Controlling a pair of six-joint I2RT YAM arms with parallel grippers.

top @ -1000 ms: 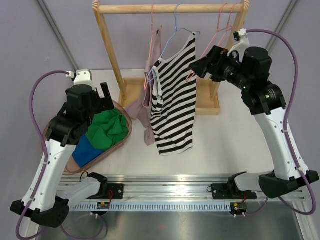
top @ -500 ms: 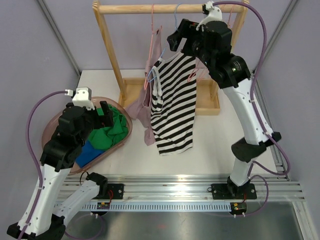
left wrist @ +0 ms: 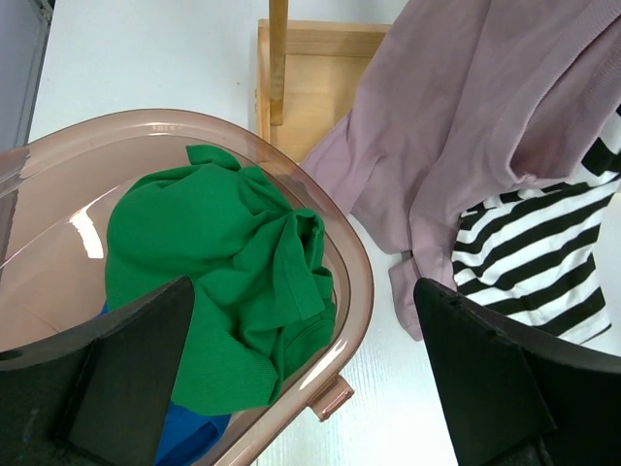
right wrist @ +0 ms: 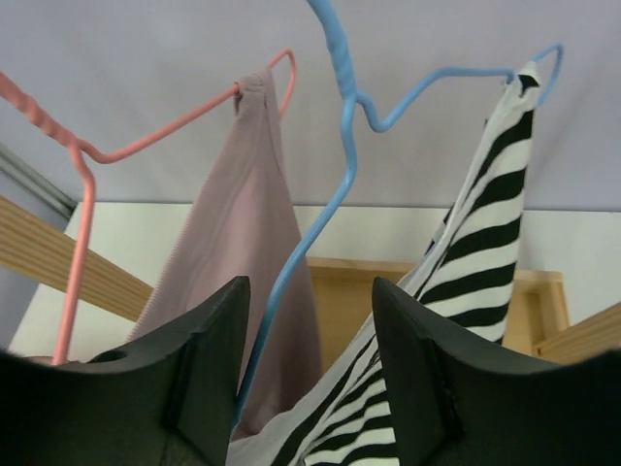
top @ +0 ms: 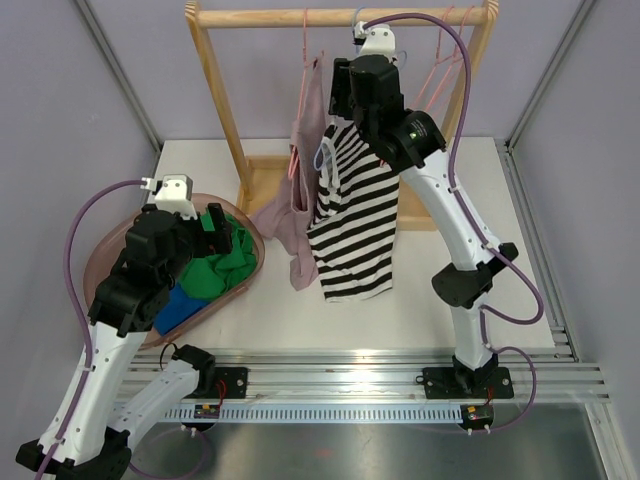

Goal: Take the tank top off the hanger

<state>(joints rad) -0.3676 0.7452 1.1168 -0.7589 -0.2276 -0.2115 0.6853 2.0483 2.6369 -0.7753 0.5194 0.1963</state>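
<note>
The black-and-white striped tank top (top: 355, 220) hangs from a blue hanger (top: 322, 152) on the wooden rail. High at the rail, my right gripper (top: 338, 85) reaches the hanger from the right. In the right wrist view its jaws (right wrist: 309, 291) stand apart, with the blue hanger (right wrist: 340, 146) wire and the tank top (right wrist: 485, 233) edge running between them; neither finger visibly presses on them. One strap sits on the hanger's right tip. My left gripper (top: 215, 215) hovers open over the basket, empty (left wrist: 303, 283).
A pink garment (top: 300, 190) hangs on a pink hanger (right wrist: 78, 155) just left of the tank top, touching it. A brown basket (left wrist: 359, 282) holds green (left wrist: 223, 262) and blue clothes. The wooden rack (top: 340, 17) has a base tray (top: 415, 205).
My right arm swung left along the rail to the blue hanger, its jaws narrowing. The tank top shifted slightly to the right and tilted. My left arm dropped lower over the basket.
</note>
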